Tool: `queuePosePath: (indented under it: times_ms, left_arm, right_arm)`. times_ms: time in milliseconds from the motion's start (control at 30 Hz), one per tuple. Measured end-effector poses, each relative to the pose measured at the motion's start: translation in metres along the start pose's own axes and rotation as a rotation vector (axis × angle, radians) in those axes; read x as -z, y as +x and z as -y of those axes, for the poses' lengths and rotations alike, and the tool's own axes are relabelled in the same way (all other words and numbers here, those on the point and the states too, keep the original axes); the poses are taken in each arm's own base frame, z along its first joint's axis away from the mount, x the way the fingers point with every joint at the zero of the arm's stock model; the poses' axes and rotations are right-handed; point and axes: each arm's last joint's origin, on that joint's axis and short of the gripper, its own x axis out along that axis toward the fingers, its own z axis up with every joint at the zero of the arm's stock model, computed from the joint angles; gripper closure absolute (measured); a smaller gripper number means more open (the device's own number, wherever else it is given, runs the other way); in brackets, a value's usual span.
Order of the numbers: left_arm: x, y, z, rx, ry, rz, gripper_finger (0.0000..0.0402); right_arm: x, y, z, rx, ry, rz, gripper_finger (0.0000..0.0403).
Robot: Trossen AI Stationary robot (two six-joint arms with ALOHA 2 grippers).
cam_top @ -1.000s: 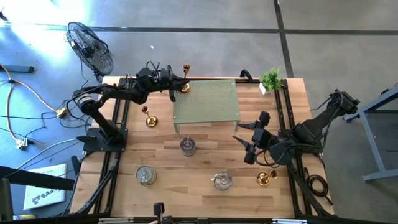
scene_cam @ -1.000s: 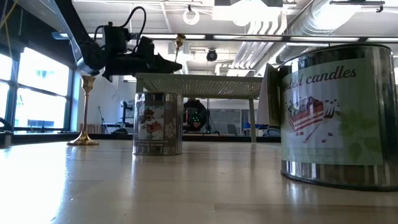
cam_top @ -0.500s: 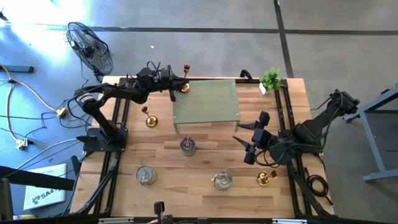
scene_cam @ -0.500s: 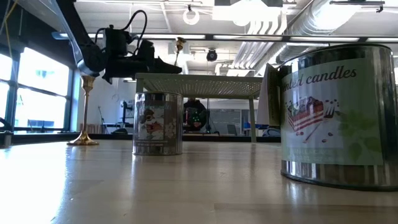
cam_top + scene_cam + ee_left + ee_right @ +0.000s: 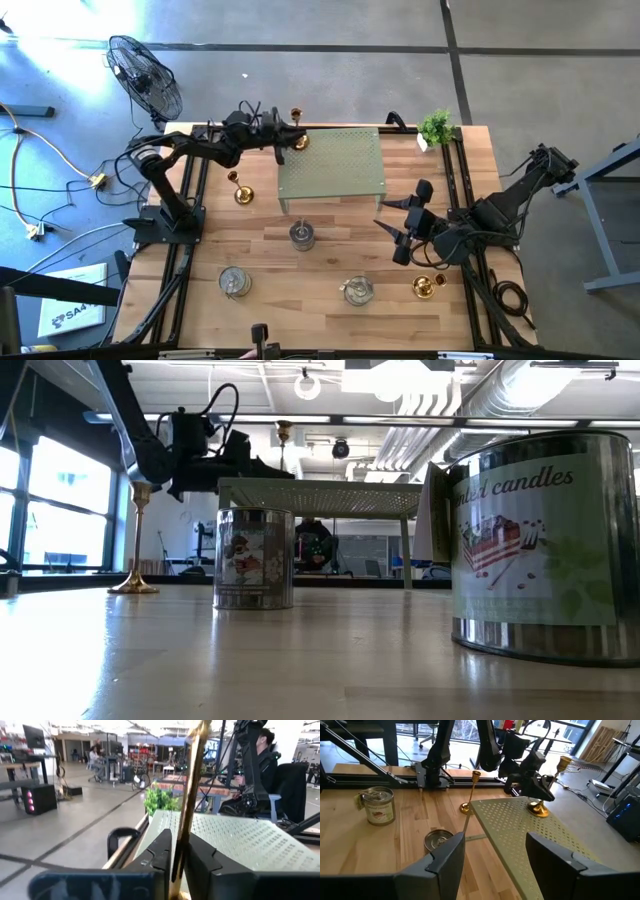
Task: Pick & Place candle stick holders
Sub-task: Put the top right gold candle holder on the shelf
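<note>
**Brass holder at the shelf's corner**

A perforated pale-green metal shelf (image 5: pixel 331 158) is standing mid-surface, a potted plant (image 5: pixel 436 126) beside its far right corner. The left gripper (image 5: pixel 281 143) is opening around the thin stem of one shiny brass holder (image 5: pixel 297 137) at the shelf's far-left corner. Three brass holders and three squat tin ones are showing. The right gripper (image 5: pixel 398 231) is hovering, fingers spread.

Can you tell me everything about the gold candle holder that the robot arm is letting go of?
The gold candle holder is shiny brass with a round base, a thin straight stem and a small cup on top. It stands upright at the far left corner of the pale green perforated stand; whether its base rests on the stand or hangs just above it is unclear. The left gripper is starting to open around its stem, one dark finger on each side.
</note>
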Motion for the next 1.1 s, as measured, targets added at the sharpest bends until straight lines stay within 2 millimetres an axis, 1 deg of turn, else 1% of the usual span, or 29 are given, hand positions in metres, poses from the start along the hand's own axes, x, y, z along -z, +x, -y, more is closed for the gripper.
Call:
queuePosePath:
  times_ms: [200,400,733,1100]
  left_arm:
    - [-0.0003,-0.0001,0.0006,0.022,0.003,0.002,0.0343]
    - [-0.0006,-0.0002,0.0022,0.077,-0.005,0.000,0.0341]
    - [-0.0010,-0.0002,0.0023,0.076,-0.004,0.003,0.0340]
    - [-0.0057,-0.0005,0.0033,0.096,0.005,0.040,0.0339]
  right_arm:
    - [-0.0001,0.0000,0.0000,0.000,0.000,0.000,0.0199]
    - [-0.0001,0.0000,0.0000,0.000,0.000,0.000,0.0199]
    - [0.0006,0.0000,-0.0001,-0.009,-0.003,-0.007,0.0199]
    - [0.0006,0.0000,-0.0001,-0.009,-0.002,-0.007,0.0199]
